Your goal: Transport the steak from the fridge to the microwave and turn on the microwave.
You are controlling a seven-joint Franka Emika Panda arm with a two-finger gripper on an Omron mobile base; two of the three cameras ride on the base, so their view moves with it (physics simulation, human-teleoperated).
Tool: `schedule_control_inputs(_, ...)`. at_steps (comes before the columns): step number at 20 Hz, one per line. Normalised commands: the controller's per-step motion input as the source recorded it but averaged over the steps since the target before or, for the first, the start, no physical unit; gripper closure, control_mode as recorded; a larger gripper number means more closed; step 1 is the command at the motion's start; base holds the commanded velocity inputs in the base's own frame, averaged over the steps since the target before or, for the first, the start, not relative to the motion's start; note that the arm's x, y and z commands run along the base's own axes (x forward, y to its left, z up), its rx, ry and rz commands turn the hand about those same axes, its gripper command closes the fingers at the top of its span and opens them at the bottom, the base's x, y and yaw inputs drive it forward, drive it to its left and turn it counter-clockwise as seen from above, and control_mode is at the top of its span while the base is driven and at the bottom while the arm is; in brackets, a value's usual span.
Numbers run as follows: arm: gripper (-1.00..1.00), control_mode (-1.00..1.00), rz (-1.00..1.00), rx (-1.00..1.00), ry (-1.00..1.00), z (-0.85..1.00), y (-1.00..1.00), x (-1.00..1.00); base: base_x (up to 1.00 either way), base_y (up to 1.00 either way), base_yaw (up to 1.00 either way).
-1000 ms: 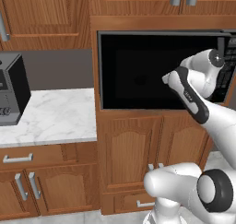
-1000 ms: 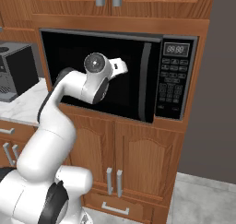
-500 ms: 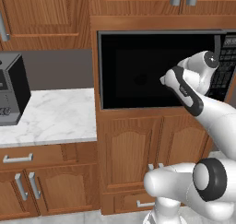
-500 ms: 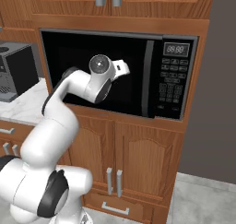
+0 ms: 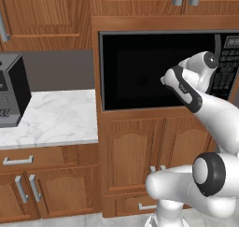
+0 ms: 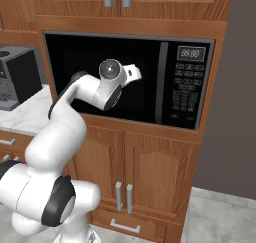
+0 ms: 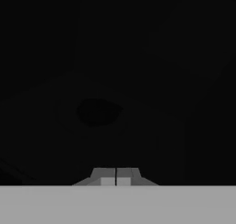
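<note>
The microwave [image 5: 140,72] [image 6: 150,52] is set into wooden cabinets with its dark glass door closed. Its keypad [image 6: 185,94] [image 5: 227,67] is on the right side. My hand [image 6: 132,73] presses against the door's middle, pointing at the glass. In the hand view my gripper [image 7: 116,176] is shut, tips together with nothing between them. A dim oval lump [image 7: 98,111] shows behind the glass, too dark to name as the steak. The fridge is out of view.
A black countertop appliance [image 5: 10,91] [image 6: 19,77] stands on the marble counter [image 5: 56,121] to the left of the microwave. Wooden cabinet doors [image 6: 150,177] lie below and above. A grey wall [image 6: 235,112] runs along the right.
The hand has pushed the slightly open microwave door shut, and the elbow has lifted a little. The gripper has stayed shut.
</note>
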Motion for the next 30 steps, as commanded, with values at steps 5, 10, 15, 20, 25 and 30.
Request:
schedule_control_inputs(5,1.0,-1.0,0.0,0.0,0.0,-0.18,0.0,0.28,0.0,0.0,0.0)
schedule_control_inputs(10,1.0,-1.0,0.0,0.0,0.0,-0.02,0.0,0.01,0.0,0.0,0.0)
schedule_control_inputs(15,1.0,-1.0,0.0,0.0,0.0,0.0,0.0,-0.22,0.0,0.0,0.0)
schedule_control_inputs(20,1.0,-1.0,0.0,0.0,-0.02,0.03,-0.02,-0.58,0.0,0.0,0.0)
schedule_control_inputs(25,1.0,-1.0,0.0,0.04,-0.01,0.19,-0.08,-0.65,0.0,0.0,0.0)
schedule_control_inputs(30,1.0,-1.0,0.0,0.07,0.0,0.13,-0.17,-0.31,0.0,0.0,0.0)
